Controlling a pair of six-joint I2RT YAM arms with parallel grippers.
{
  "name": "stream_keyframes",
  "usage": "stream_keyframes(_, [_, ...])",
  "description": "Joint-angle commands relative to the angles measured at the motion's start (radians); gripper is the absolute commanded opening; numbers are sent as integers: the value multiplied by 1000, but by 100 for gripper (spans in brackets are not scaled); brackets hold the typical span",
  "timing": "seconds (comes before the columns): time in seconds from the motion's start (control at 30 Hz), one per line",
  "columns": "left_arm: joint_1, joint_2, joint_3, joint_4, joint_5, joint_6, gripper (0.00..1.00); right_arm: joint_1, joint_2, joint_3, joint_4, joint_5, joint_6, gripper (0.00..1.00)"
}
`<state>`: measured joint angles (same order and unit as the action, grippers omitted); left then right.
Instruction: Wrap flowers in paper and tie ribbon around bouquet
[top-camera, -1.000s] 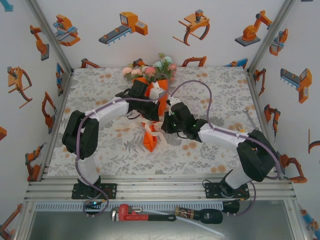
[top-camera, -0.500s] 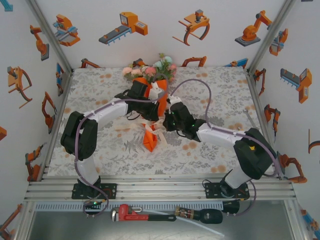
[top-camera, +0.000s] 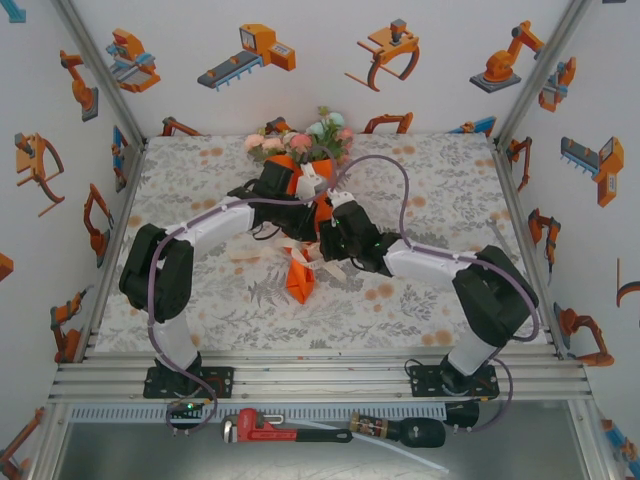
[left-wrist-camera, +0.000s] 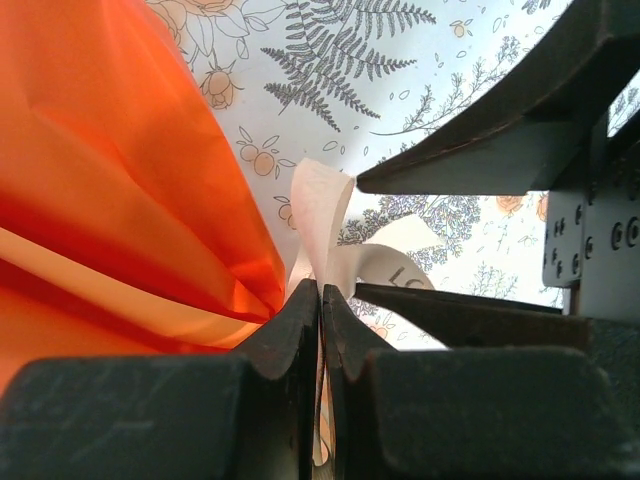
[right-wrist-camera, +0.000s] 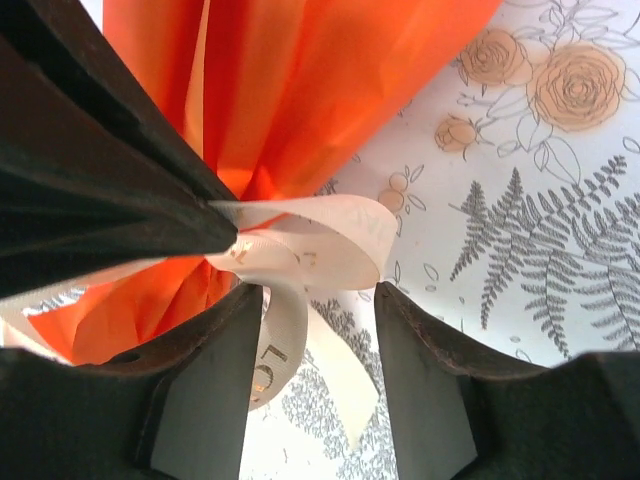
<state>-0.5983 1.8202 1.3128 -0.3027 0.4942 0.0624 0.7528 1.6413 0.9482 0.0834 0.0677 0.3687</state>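
Note:
The bouquet lies mid-table. Its flowers point to the back wall and the tip of the orange paper points to the front. A cream ribbon circles the narrow part of the cone. My left gripper is shut on the ribbon right beside the orange paper, and it sits over the cone in the top view. My right gripper is open, with a ribbon loop between its fingers. From above, the right gripper nearly touches the left one.
The floral tablecloth has free room on both sides of the bouquet. A red pipe wrench and a dark tool lie on the shelf in front of the arm bases. Sticker-covered walls close in the table.
My right gripper has moved left toward the bouquet's narrow part and the ribbon, ending close against the left gripper. The left gripper and the bouquet have hardly moved.

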Motion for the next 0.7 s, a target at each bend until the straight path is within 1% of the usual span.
stream_keyframes(0.0, [6,-42,-15,13,16,-7,13,-19,-66,17,-60,-56,-1,41])
stream_keyframes(0.03, [7,-41,-14,15,15,-10,13,-26,-71,18,-63,-69,12,39])
stream_keyframes(0.13, [8,-42,-16,18,16,-11,13,-52,-81,18,-57,-106,70,25])
stream_keyframes(0.17, [8,-43,-15,22,19,-14,13,-62,-80,18,-47,-121,85,18])
stream_keyframes(0.2, [8,-44,-16,26,23,-16,13,-66,-75,20,-36,-134,97,9])
stream_keyframes(0.27, [9,-45,-17,35,33,-22,13,-67,-54,34,-7,-167,96,0])
stream_keyframes(0.33, [12,-47,-17,39,35,-27,13,-67,-25,61,-1,-192,96,0])
stream_keyframes(0.37, [14,-48,-17,41,35,-31,13,-67,-11,76,-7,-183,96,0])
stream_keyframes(0.47, [19,-57,-24,49,38,-37,14,-67,22,117,-43,-79,118,0])
stream_keyframes(0.67, [25,-54,-25,66,48,-54,14,-44,76,99,81,-105,172,0])
